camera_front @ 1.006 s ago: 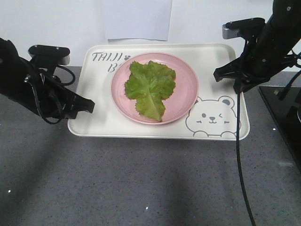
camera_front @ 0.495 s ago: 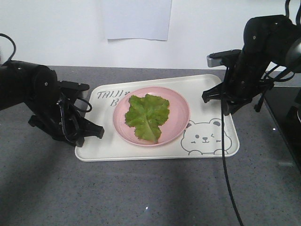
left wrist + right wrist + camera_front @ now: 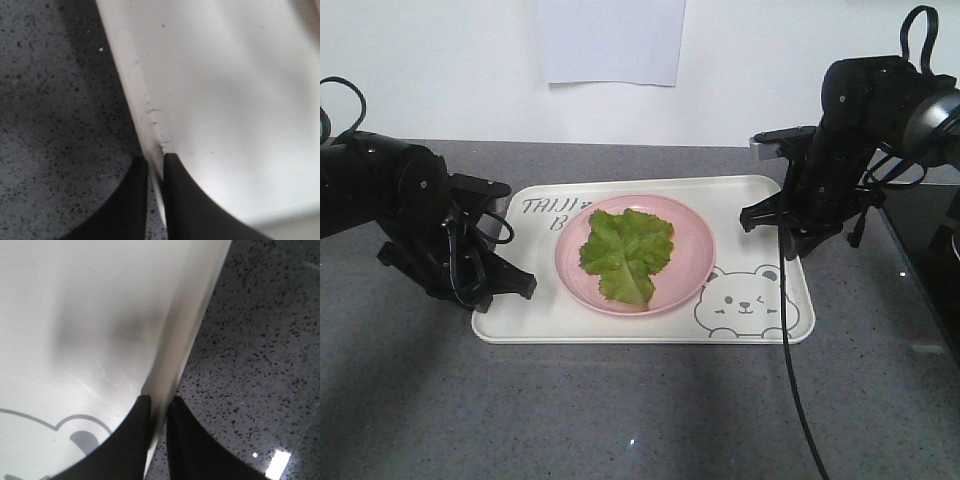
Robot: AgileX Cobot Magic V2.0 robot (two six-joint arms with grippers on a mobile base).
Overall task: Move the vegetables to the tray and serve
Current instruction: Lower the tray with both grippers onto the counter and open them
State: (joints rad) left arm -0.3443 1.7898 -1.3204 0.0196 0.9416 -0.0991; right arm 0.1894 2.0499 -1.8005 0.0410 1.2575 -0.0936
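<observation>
Grey speckled table [image 3: 620, 410] carries the tray [image 3: 620, 328]; both jaws pinch its rim, left gripper [image 3: 155, 172] on its left edge, right gripper [image 3: 159, 410] opposite. Lettuce leaf [image 3: 625, 252] lies on the pink plate [image 3: 695, 262] there.

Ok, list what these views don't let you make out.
- Cream rectangular tray lettering, front view: partly hidden by the round pink plate.
- Green lettuce leaf: outside both wrist views.
</observation>
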